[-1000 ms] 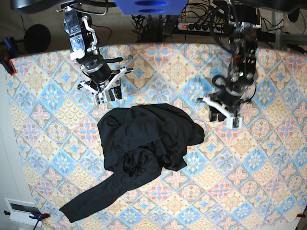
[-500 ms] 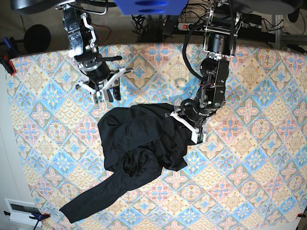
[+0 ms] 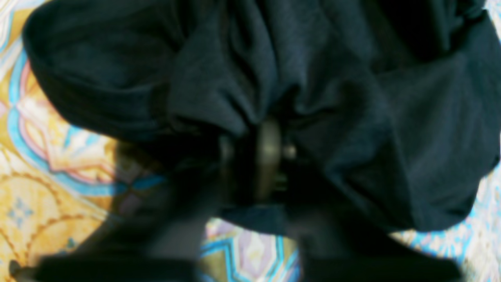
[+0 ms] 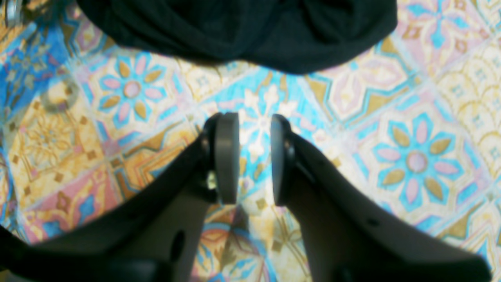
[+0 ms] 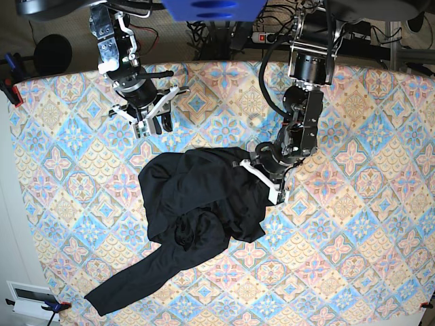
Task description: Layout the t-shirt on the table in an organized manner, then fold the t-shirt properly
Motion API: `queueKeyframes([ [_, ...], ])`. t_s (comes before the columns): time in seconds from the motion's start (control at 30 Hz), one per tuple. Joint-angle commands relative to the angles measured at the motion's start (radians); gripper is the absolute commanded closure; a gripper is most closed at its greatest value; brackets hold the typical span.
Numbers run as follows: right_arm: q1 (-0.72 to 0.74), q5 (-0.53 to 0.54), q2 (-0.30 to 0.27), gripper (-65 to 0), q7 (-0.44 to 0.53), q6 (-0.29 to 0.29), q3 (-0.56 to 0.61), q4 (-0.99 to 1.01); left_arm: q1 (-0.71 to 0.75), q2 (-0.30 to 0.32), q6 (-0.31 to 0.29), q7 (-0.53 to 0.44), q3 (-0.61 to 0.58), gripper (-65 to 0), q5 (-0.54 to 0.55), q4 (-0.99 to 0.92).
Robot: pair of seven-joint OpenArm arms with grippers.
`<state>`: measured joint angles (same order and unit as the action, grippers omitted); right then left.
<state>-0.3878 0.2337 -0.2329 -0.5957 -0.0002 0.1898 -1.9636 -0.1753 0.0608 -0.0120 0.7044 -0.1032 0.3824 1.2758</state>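
The left end effector is pinching shut on the right-hand edge of the crumpled black long-sleeved t-shirt of thin soft fabric; half a second ago it was just arriving there with jaws apart, and a second ago it hung well clear. The right end effector hovers just beyond the shirt's far edge, pads narrowly apart, holding nothing, slightly farther off than before. The shirt lies bunched mid-tabletop, on a cloth patterned in blue, pink and cream tiles, one sleeve trailing toward the near edge, unmoved.
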Motion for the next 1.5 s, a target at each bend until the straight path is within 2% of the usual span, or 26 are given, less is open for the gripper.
queueKeyframes([
  [0.0, 0.005, 0.002, -0.004, -13.3, 0.021, 0.004, 0.000, -0.020, -0.002, 0.020, 0.014, 0.041, 0.026, 0.0, -0.012, 0.023],
  [0.3, 0.010, 0.002, -0.004, -13.3, 0.021, 0.006, 0.004, -0.016, 0.175, 0.192, 0.011, 0.041, 0.227, 0.0, -0.003, 0.342],
  [0.5, 0.063, 0.002, -0.004, -13.4, 0.021, 0.006, 0.058, -0.012, 0.244, 0.342, 0.011, 0.047, 0.406, 0.0, 0.194, 0.385],
  [0.6, 0.108, 0.002, -0.004, -13.6, 0.021, 0.006, 0.101, -0.007, 0.277, 0.389, 0.011, 0.044, 0.477, 0.0, 0.232, 0.376],
  [0.77, 0.211, 0.002, -0.003, -13.6, 0.018, 0.006, 0.155, 0.100, 0.285, 0.408, 0.011, 0.047, 0.526, -0.6, 0.231, 0.282],
  [1.13, 0.431, 0.003, 0.022, -13.3, 0.013, 0.006, 0.164, 0.349, 0.403, 0.413, 0.011, 0.050, 0.523, -15.8, 0.240, 0.284],
  [1.3, 0.551, 0.006, 0.023, -13.8, 0.018, 0.006, 0.228, 0.447, 0.449, 0.400, 0.011, 0.050, 0.523, -17.7, 0.280, 0.284],
  [1.47, 0.663, 0.006, 0.069, -21.8, 0.018, 0.006, 0.288, 0.551, 0.491, 0.400, 0.011, 0.050, 0.523, -17.7, 0.332, 0.284],
])
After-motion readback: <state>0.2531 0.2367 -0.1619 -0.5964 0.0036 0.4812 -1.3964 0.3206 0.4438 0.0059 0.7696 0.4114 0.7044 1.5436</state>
